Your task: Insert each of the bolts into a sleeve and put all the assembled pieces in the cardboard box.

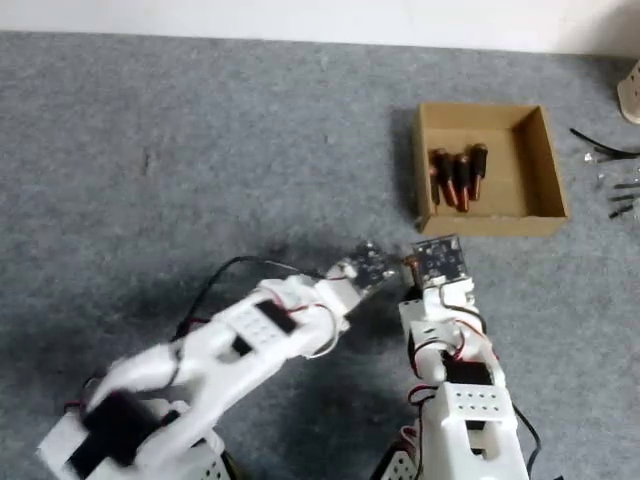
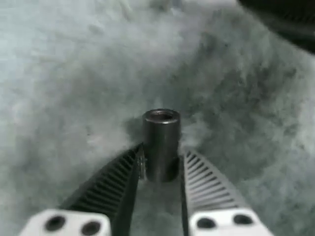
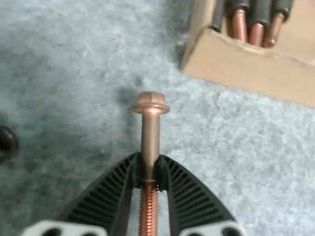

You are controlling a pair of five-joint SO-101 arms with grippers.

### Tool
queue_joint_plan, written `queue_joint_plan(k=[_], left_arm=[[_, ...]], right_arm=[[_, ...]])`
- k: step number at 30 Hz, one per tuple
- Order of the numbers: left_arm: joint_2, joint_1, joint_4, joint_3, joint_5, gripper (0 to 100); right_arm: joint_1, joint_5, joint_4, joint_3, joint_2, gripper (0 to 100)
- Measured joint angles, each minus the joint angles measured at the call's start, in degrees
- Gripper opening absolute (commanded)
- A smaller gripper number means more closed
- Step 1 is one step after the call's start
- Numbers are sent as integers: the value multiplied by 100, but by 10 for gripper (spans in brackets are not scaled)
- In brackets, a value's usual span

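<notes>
In the left wrist view my left gripper (image 2: 158, 169) is shut on a dark metal sleeve (image 2: 161, 142), its open bore facing up toward the camera, above grey carpet. My right gripper (image 3: 147, 172) is shut on the shank of a copper bolt (image 3: 150, 132), hex head pointing outward. From above, both arms meet near the table's middle, the left gripper (image 1: 368, 266) close beside the right gripper (image 1: 425, 262). The cardboard box (image 1: 545, 165) lies just beyond them, holding several assembled bolt-and-sleeve pieces (image 1: 456, 175). Those pieces (image 3: 248, 24) also appear in the right wrist view.
Grey carpet covers the table. Small dark loose parts and a black cable (image 1: 612, 180) lie right of the box, with a pale object (image 1: 630, 92) at the far right edge. A dark round object (image 3: 7, 142) sits at the right wrist view's edge.
</notes>
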Motion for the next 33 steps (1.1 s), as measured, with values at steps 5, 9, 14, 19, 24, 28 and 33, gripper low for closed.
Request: queue_joint_plan(k=[5,9,14,19,24,28,33], left_arm=[[659,53,-18,-466,9,175],[633,35,-26,-475,-9,230],[360,35,-79,-290,18,185],[-422,44,-44,132,9,165],[-1952,-659,-44,765,0,165],[-3358,-1618,-44,1459,0,162],[-4993,-2681,-44,2259,0,84]], right_arm=[[18,-53,0,0,0,5],[18,-53,0,0,0,5],[18,-53,0,0,0,5],[18,-53,0,0,0,5],[18,-53,0,0,0,5],[18,-53,0,0,0,5],[18,-53,0,0,0,5]])
